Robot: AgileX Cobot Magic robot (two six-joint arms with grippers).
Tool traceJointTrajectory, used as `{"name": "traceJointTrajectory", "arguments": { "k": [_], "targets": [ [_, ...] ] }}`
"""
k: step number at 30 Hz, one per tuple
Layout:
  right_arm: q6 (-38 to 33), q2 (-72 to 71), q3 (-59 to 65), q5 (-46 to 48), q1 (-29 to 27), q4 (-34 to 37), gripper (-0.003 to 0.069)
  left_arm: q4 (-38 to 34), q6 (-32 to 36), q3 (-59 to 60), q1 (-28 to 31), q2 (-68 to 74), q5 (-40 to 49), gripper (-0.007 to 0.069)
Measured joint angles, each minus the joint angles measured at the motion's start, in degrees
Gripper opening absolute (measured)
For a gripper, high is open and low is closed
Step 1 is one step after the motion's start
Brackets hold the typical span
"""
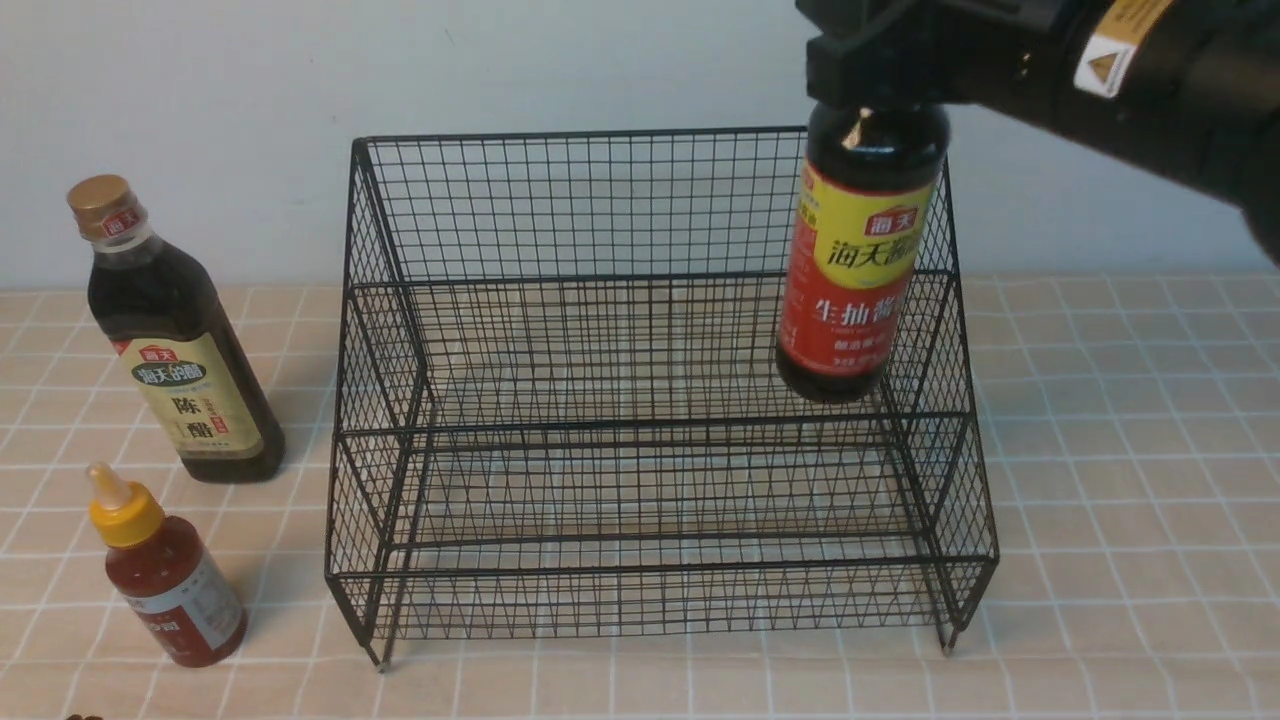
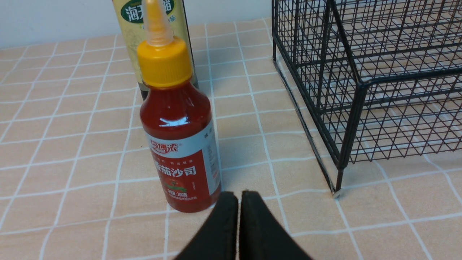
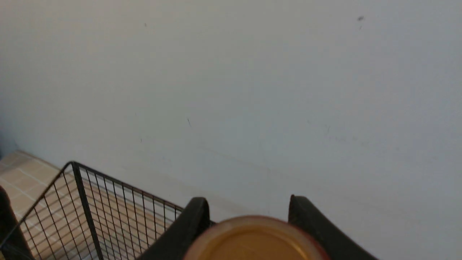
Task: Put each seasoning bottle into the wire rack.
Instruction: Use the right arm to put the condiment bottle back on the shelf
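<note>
Dark soy bottle (image 1: 862, 260) hangs between the right jaws (image 3: 249, 209), gripped; the left jaws (image 2: 240, 198) are clenched near the red sauce bottle (image 2: 178, 144).

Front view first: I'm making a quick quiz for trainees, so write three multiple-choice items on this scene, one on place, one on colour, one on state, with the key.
1. Where is the small red sauce bottle?
A) inside the rack
B) on the table, left of the rack
C) right of the rack

2. What colour is that bottle's nozzle cap?
A) green
B) blue
C) yellow

3. What state is the dark soy bottle with the yellow-red label in?
A) held by the right gripper
B) lying on the table
C) held by the left gripper

Key:
1 B: the small red sauce bottle stands on the tiled-pattern table, left of the black wire-mesh rack.
2 C: its nozzle cap shows yellow.
3 A: the right gripper clasps the dark soy bottle near its top.
</note>
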Motion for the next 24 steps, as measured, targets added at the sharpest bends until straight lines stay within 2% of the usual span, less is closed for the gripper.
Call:
{"name": "traceJointTrajectory", "arguments": {
  "k": [6,12,24],
  "targets": [
    [0.0,3.29,-0.07,5.03,0.0,0.5,0.0269,0.0,0.0,0.0,0.0,0.0,0.0,-0.0007],
    [3.23,6.15,-0.07,14.66,0.0,0.7,0.0269,0.0,0.0,0.0,0.0,0.0,0.0,-0.0007],
    [4.37,7.09,-0.77,17.56,0.0,3.23,0.0281,0.0,0.0,0.0,0.0,0.0,0.0,-0.0007]
  ]
}}
